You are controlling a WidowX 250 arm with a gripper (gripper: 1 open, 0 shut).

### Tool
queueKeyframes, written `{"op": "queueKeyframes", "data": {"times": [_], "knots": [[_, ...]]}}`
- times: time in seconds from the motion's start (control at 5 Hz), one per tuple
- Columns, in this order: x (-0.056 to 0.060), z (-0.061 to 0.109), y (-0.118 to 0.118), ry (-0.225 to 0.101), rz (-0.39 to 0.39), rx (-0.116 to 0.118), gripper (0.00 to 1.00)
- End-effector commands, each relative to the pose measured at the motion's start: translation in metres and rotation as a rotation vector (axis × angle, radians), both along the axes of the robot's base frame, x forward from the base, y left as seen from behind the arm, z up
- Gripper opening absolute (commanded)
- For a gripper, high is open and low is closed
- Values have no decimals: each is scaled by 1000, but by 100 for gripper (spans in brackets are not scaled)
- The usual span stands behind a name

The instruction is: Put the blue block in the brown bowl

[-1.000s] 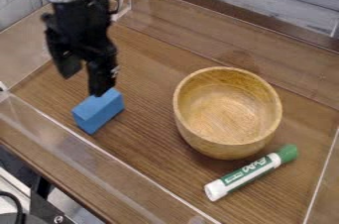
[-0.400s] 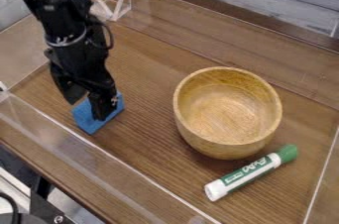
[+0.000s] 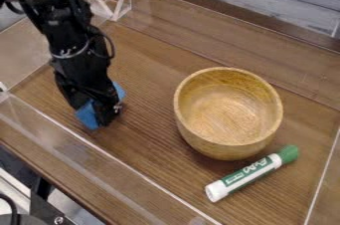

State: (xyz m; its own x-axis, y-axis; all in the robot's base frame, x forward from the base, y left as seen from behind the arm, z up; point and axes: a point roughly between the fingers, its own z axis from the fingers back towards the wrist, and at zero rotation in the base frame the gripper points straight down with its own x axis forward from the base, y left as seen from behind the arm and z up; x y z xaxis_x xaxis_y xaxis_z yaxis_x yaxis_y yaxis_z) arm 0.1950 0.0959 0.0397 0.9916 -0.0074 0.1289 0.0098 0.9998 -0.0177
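Wooden tabletop (image 3: 159,50) with one blue block (image 3: 98,112), one brown bowl (image 3: 229,111), one marker (image 3: 253,173), one gripper (image 3: 90,107) closed on the block.

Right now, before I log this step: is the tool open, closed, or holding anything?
Tool: closed, jaws down around the blue block.

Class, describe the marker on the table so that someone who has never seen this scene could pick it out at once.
Start at the big round brown bowl on the wooden table. Just beyond its rim, towards the near right edge, lies the marker, flat on its side and apart from the bowl. It is the only long thin thing there: white barrel, green cap.
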Motion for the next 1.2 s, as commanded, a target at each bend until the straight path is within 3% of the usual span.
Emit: {"op": "queueKeyframes", "data": {"times": [0.0,1.0], "knots": [[7,1,2,-34,6,9,100],[14,-1,-1,-27,2,-3,100]]}}
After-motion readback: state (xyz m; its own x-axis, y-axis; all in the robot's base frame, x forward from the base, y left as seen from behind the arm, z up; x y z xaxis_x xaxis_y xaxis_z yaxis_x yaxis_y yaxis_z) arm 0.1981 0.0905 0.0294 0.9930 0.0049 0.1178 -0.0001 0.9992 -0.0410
